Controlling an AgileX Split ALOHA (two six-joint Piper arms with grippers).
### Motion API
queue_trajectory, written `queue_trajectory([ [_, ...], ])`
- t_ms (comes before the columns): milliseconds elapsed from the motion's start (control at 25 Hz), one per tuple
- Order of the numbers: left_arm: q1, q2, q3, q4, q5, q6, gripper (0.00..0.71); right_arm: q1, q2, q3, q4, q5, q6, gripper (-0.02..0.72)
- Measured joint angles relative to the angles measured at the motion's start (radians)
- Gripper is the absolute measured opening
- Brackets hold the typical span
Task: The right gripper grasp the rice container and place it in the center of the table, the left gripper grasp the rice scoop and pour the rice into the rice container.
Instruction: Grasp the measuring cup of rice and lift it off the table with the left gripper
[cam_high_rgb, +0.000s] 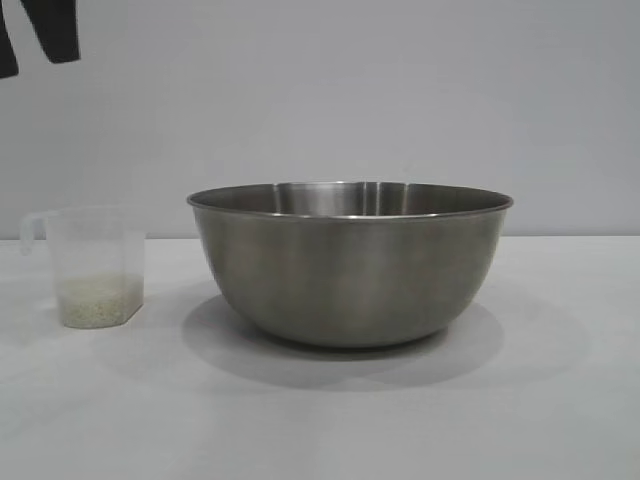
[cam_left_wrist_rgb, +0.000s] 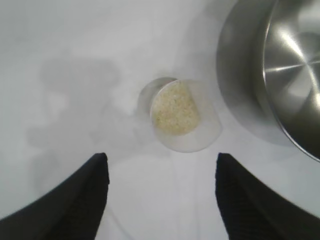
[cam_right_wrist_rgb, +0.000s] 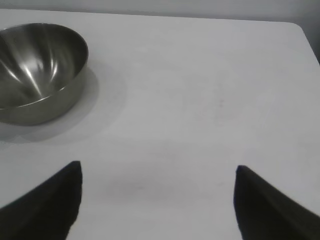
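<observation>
The rice container, a big steel bowl, stands mid-table. Left of it stands the rice scoop, a clear plastic cup with its handle turned away from the bowl and a shallow layer of rice in its bottom. My left gripper hangs high above the scoop at the top left corner, only its black fingertips showing. In the left wrist view this gripper is open and empty above the scoop, rice and container. My right gripper is open and empty over bare table, apart from the container.
The white table stretches around both objects. Its far edge and rounded corner show in the right wrist view. A plain grey wall stands behind the table.
</observation>
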Motion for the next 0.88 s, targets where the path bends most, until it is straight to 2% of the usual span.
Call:
queue_trajectory([
  [120,0.000,-0.050,0.070,0.000,-0.010,-0.006,0.424,0.000,0.000,0.000,0.000,0.000,0.000,0.534],
  [240,0.000,-0.111,0.174,0.000,-0.065,-0.006,0.424,0.000,0.000,0.000,0.000,0.000,0.000,0.534],
  [680,0.000,-0.389,0.627,-0.106,-0.468,-0.006,0.424,0.000,0.000,0.000,0.000,0.000,0.000,0.534],
  [880,0.000,-0.503,0.817,-0.187,-0.701,-0.006,0.424,0.000,0.000,0.000,0.000,0.000,0.000,0.534],
])
